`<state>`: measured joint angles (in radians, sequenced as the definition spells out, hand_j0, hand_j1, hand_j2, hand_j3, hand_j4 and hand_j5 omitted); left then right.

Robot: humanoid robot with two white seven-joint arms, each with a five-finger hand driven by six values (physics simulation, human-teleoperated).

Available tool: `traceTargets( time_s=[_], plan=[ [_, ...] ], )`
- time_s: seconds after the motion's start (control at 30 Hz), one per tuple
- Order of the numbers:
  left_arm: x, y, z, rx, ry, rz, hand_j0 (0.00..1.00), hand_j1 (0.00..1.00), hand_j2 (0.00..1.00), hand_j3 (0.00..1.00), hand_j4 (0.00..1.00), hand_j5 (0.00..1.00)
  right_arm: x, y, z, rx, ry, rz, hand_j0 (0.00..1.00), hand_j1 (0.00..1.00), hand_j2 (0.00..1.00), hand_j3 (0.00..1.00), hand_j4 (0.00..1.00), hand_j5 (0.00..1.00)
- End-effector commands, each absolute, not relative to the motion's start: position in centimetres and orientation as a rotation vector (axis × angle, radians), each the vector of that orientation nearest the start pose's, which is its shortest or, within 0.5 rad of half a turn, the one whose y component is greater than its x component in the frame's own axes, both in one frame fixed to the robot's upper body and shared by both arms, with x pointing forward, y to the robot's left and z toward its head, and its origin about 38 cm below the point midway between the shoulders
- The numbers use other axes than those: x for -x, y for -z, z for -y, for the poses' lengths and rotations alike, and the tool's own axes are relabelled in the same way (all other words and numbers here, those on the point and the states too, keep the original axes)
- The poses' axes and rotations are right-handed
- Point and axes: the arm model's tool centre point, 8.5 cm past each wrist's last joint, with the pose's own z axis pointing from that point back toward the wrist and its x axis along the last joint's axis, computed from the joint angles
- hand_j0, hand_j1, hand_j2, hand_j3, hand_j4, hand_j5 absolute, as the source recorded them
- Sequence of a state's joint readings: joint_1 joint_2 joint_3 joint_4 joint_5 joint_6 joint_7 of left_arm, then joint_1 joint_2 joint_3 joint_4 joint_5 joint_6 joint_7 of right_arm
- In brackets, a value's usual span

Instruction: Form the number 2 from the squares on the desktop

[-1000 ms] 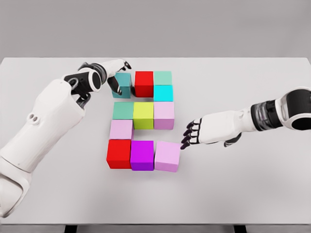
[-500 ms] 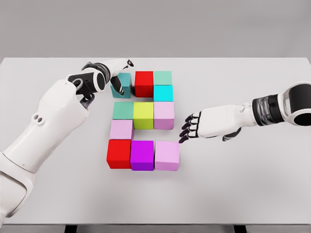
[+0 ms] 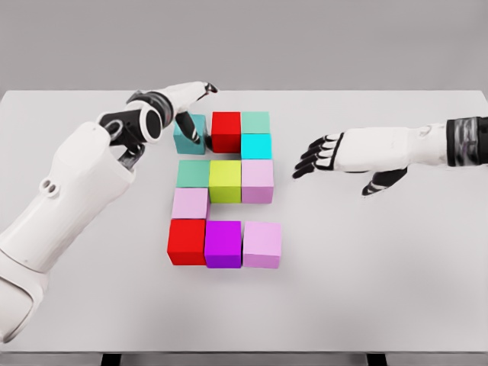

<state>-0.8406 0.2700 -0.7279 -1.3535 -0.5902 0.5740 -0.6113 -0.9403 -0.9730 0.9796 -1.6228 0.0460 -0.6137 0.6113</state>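
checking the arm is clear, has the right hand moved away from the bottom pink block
Yes. The right hand has lifted up and right, away from the pink block, now level with the cyan block.

Our right hand (image 3: 335, 155) has pulled back from the pale pink cube (image 3: 262, 244) at the lower right of the figure, rising up and away to the right, fingers spread. Our left hand (image 3: 187, 95) has lifted off the teal cube (image 3: 189, 133), which now sits tilted, slightly off the red cube (image 3: 226, 130).

A single head-mounted camera looks steeply down and forward from near the front edge of the white table (image 3: 396, 290), taking in its whole width and the grey wall (image 3: 305, 38) behind.
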Motion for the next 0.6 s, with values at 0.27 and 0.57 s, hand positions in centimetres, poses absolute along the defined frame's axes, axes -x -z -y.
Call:
traceTargets(
  time_s=[0.27, 0.57],
  plan=[
    [-49.2, -25.7, -21.3, -0.523, 1.352, 1.106, 1.0, 1.0, 1.0, 1.0, 1.0, 1.0, -40.1, -32.9, 33.0, 0.001, 2.765, -2.586, 1.0, 1.0, 1.0, 1.0, 1.0, 1.0],
    [-47.4, -24.0, -25.0, -0.625, 1.451, 0.975, 1.0, 1.0, 1.0, 1.0, 1.0, 1.0, -37.6, -28.7, 33.3, 0.402, 2.666, -2.829, 1.0, 1.0, 1.0, 1.0, 1.0, 1.0]
  ],
)
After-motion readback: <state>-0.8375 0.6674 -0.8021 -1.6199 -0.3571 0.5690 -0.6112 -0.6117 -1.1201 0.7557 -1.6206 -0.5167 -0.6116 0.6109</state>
